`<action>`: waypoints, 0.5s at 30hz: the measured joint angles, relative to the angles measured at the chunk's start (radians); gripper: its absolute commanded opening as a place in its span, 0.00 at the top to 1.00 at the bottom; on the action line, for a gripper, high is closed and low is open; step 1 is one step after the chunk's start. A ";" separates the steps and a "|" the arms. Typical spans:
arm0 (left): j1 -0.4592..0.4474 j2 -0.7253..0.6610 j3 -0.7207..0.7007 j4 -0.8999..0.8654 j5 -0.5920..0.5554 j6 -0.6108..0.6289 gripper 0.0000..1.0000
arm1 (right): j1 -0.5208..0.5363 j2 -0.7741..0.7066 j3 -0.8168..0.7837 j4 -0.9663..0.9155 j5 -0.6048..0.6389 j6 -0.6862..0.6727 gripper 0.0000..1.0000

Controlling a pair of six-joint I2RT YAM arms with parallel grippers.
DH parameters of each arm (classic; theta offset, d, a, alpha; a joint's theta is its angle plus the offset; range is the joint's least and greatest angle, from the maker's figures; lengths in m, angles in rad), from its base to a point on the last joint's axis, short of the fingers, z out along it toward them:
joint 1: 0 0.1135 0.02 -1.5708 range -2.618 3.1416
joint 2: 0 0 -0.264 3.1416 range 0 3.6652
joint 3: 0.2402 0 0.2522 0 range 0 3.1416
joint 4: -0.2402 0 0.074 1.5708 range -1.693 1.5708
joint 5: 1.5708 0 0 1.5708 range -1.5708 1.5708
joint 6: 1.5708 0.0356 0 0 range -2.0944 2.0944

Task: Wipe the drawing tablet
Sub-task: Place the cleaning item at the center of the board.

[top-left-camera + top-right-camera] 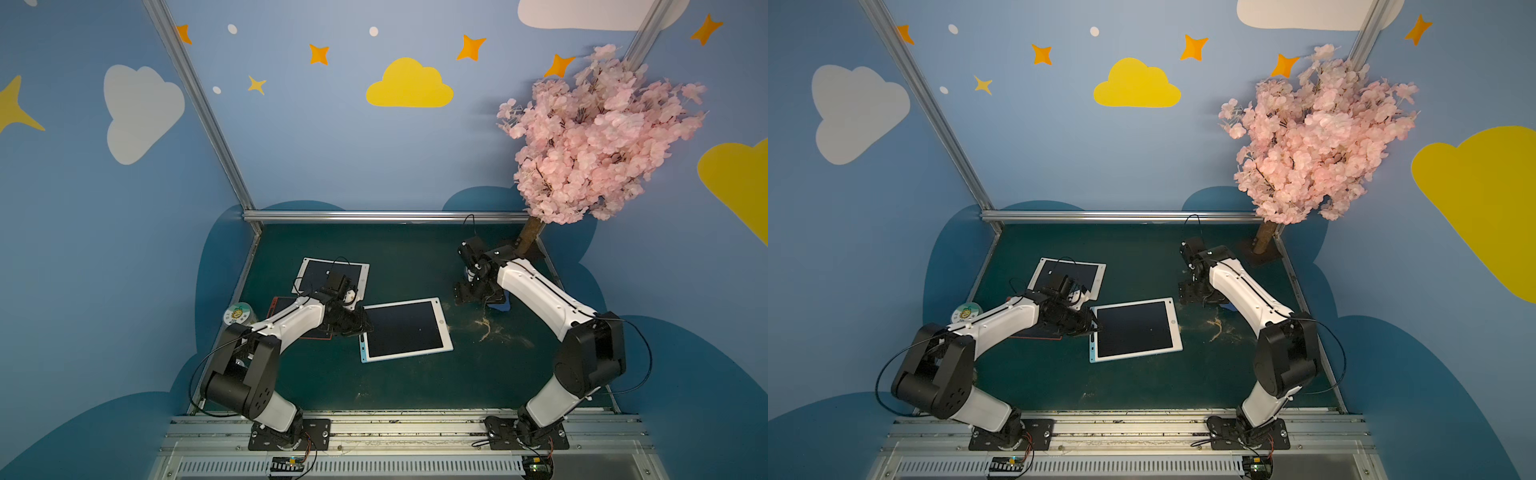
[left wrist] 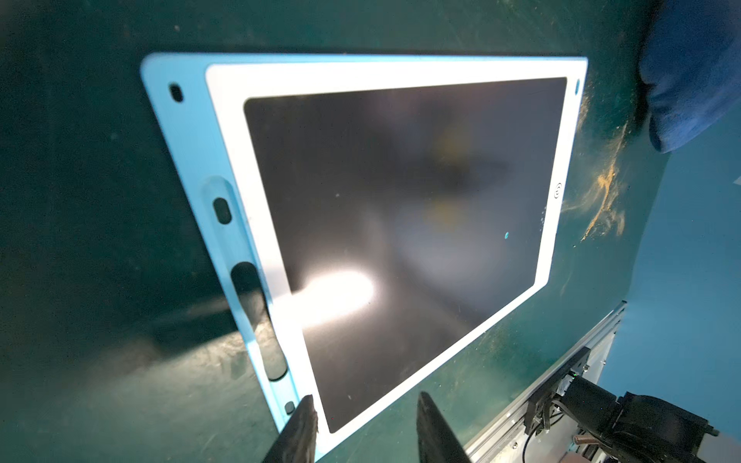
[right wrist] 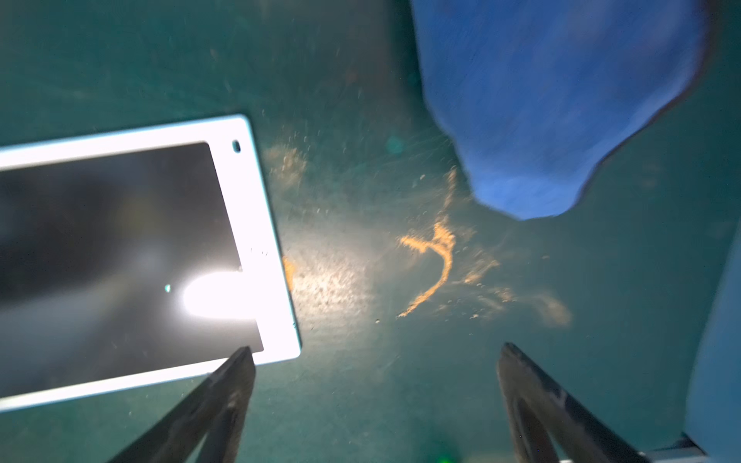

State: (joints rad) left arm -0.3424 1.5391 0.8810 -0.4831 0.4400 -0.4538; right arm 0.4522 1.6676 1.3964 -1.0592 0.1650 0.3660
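The drawing tablet (image 1: 405, 330) (image 1: 1136, 330) lies flat on the green mat, with a white frame, a light blue edge and a dark screen with a small green speck on it. My left gripper (image 1: 360, 328) (image 2: 367, 405) hovers at its left edge with the jaws partly apart. One fingertip (image 2: 304, 417) is over the blue edge and the other is over the mat. A blue cloth (image 1: 500, 305) (image 3: 553, 100) lies loose on the mat to the tablet's right. My right gripper (image 1: 469, 297) (image 3: 377, 350) stands wide open beside the cloth with nothing in it.
An orange powder smear (image 1: 486, 326) (image 3: 437, 260) marks the mat between tablet and cloth. A second white tablet (image 1: 332, 274) and a red-framed one (image 1: 276, 307) lie at back left by a round canister (image 1: 237, 314). A pink blossom tree (image 1: 590, 137) stands at back right.
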 measured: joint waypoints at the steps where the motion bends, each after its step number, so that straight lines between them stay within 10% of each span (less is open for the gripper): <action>1: 0.000 0.002 0.000 0.002 0.003 0.000 0.58 | 0.000 0.000 -0.025 0.017 -0.037 -0.006 0.09; 15: 0.029 0.069 -0.003 0.010 -0.028 -0.004 0.57 | 0.016 0.168 -0.079 0.166 -0.454 -0.087 0.12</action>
State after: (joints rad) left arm -0.3130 1.6085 0.8776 -0.4728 0.4118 -0.4580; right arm 0.4683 1.8359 1.3178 -0.8936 -0.2893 0.2794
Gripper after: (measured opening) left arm 0.434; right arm 0.879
